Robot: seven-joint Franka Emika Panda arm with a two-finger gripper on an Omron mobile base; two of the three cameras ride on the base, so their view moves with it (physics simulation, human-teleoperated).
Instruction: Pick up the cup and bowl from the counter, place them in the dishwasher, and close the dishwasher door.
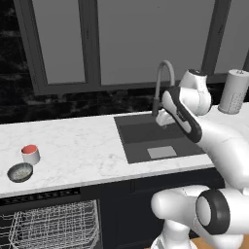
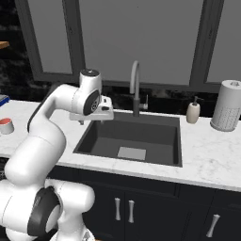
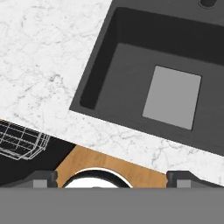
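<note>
Fingers (image 3: pixel 43 177) spread, cup (image 1: pixel 30 154) well apart.

The arm (image 2: pixel 42 136) rises from the base, bends at the elbow, and extends forward with the wrist level. The gripper (image 3: pixel 112 178) points straight down. Its jaws stand wide apart, with nothing held between the fingertips (image 3: pixel 43 177).
</note>
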